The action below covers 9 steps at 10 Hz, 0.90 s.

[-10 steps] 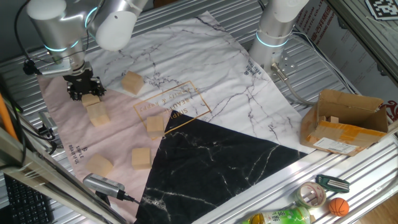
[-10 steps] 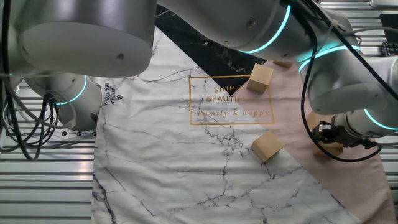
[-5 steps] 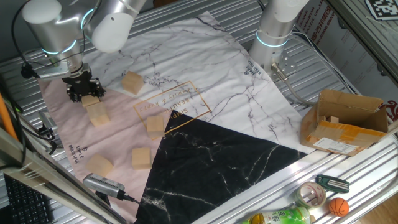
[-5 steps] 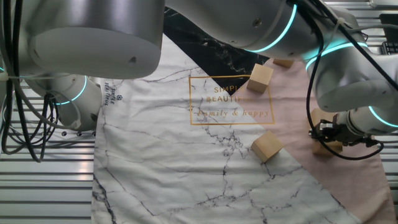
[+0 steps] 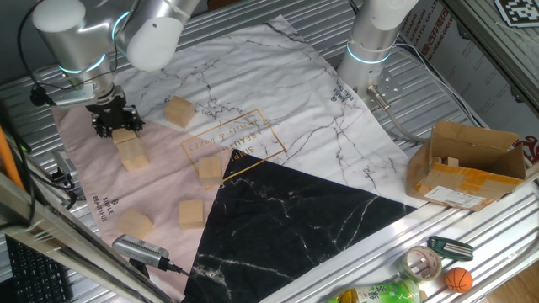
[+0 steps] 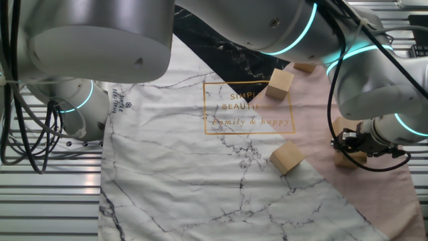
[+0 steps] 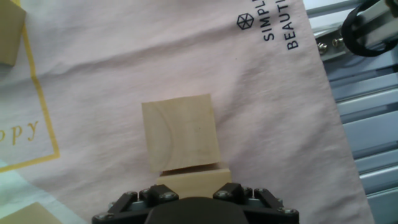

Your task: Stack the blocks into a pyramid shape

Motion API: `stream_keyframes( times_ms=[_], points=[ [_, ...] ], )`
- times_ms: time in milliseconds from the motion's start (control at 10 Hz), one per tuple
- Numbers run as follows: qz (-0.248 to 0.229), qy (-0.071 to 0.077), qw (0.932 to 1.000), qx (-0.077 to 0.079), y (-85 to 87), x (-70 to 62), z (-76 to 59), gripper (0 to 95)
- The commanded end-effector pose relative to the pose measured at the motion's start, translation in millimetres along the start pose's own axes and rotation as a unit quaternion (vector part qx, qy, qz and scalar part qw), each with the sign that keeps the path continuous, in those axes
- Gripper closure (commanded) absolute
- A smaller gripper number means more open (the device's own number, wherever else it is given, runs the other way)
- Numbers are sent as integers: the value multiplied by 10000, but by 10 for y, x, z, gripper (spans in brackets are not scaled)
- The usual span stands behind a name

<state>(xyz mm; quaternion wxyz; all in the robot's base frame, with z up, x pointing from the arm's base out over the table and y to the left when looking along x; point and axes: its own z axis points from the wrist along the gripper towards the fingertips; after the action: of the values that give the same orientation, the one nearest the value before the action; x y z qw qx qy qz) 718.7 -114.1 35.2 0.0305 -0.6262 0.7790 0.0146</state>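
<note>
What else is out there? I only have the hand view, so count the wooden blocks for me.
Observer: There are six in one fixed view. The fingers are over the first block, right beside the second block, and four more are spread over the cloth.
Operator: Tell me where the farthest ones lie.
Observer: The corner block and the front block sit on the pink part, near the cloth's front edge.
Operator: Report anything off to the side.
Observer: A cardboard box stands off the cloth, on the side far from the fingers.
</note>
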Motion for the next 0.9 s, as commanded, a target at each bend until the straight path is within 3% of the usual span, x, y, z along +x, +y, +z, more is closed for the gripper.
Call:
stream_keyframes(
  times_ms=[100,900],
  points=[
    [-11,-2,10000,-4,9,-1,-4,950],
    [-106,21,9999,1,20,-45,13,950]
  ],
)
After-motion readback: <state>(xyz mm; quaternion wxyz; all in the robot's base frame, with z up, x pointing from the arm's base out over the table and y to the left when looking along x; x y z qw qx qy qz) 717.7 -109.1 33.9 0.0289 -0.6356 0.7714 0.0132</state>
